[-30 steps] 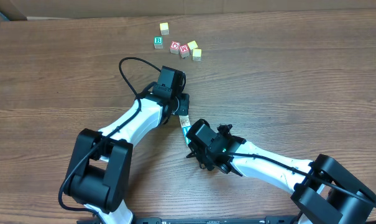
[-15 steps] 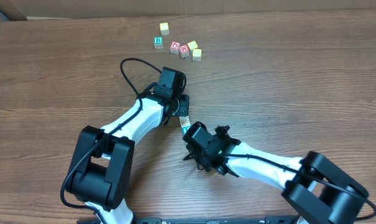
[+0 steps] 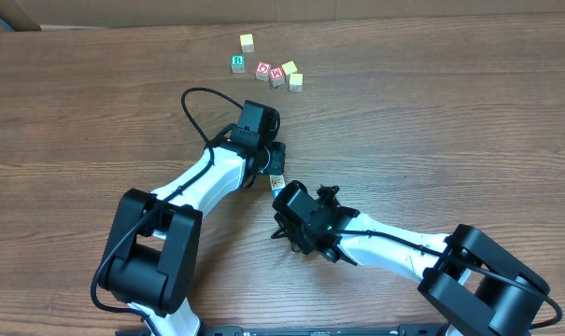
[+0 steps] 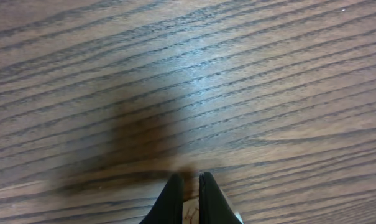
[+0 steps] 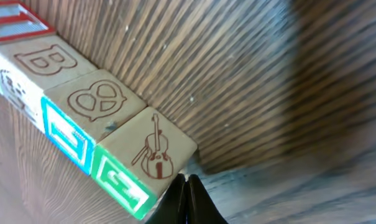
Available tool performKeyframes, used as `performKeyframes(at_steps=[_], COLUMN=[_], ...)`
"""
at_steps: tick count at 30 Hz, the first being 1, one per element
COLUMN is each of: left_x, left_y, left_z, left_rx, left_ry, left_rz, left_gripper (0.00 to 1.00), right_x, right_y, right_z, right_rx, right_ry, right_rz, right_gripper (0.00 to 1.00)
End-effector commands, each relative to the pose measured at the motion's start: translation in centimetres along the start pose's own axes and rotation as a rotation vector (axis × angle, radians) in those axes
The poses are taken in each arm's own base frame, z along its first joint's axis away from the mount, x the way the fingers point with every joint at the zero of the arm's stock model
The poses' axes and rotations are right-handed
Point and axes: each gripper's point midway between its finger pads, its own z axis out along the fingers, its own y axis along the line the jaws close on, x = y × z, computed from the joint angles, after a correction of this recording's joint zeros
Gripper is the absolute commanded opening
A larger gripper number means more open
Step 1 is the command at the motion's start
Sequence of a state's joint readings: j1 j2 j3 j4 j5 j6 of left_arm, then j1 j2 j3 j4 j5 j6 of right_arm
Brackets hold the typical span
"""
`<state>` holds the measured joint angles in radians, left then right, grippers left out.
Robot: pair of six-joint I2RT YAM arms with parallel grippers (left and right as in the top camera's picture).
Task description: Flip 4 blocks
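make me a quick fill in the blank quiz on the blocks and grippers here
1. The end block by the right gripper shows a carved ____.
2. The next block in that row shows a ____.
3. Far up the table, the green-framed block bears the letter ____.
4. The left gripper has its jaws ____.
Missing words: violin; pretzel; B; shut.

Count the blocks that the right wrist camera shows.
4, in one row: violin block lowest, then pretzel block, B block, red-framed block cut off top-left; others may be hidden.
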<state>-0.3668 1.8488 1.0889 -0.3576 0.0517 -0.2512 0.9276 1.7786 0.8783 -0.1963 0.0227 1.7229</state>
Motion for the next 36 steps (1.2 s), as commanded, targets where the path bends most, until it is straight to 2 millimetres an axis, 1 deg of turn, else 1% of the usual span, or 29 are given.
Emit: performKeyframes(at_steps=[1, 6, 15, 21, 23, 25, 27, 29, 31, 33, 34, 36], left_x=[0.9, 0.9, 0.8, 0.7, 0.3, -0.6, -1.9, -3.6, -5.4, -6.7, -7.3, -7.9], left_y=[-0.8, -0.8, -0.8, -0.8, -0.9, -1.1, -1.3, -1.3, -1.0, -0.3, 0.3, 1.9], left_z=[0.6, 0.6, 0.6, 0.6, 0.4, 0.1, -0.8, -2.2, -4.0, -6.0, -7.2, -9.3], left_rx=[0.027, 0.028, 0.028, 0.029, 0.029, 0.034, 0.038, 0.037, 0.034, 0.025, 0.018, -0.004], left_ry=[0.026, 0.026, 0.023, 0.021, 0.012, -0.007, -0.035, -0.069, -0.094, -0.106, -0.107, -0.102], left_rz=[0.031, 0.031, 0.031, 0.031, 0.031, 0.031, 0.029, 0.01, -0.028, -0.073, -0.102, -0.165], left_gripper=[0.04, 0.04, 0.04, 0.04, 0.04, 0.04, 0.04, 0.04, 0.04, 0.04, 0.04, 0.04], right_x=[0.5, 0.6, 1.8, 2.0, 2.4, 2.7, 2.8, 2.8, 2.6, 2.2, 1.8, 0.4], right_y=[0.4, 0.4, 1.1, 1.1, 1.0, 1.3, 2.4, 3.5, 4.7, 5.6, 5.8, 5.6], right_z=[0.2, 0.2, 0.2, 0.1, 0.1, -0.2, -1.0, -2.2, -3.6, -5.1, -5.6, -6.7], right_rx=[-0.015, -0.015, -0.051, -0.05, -0.046, -0.057, -0.098, -0.142, -0.19, -0.23, -0.234, -0.217], right_ry=[0.01, 0.011, 0.029, 0.04, 0.064, 0.079, 0.082, 0.08, 0.065, 0.04, 0.029, -0.002], right_rz=[-0.015, -0.017, -0.037, -0.039, -0.04, -0.073, -0.159, -0.241, -0.34, -0.468, -0.515, -0.594], right_gripper=[0.04, 0.04, 0.04, 0.04, 0.04, 0.04, 0.04, 0.04, 0.04, 0.04, 0.04, 0.04])
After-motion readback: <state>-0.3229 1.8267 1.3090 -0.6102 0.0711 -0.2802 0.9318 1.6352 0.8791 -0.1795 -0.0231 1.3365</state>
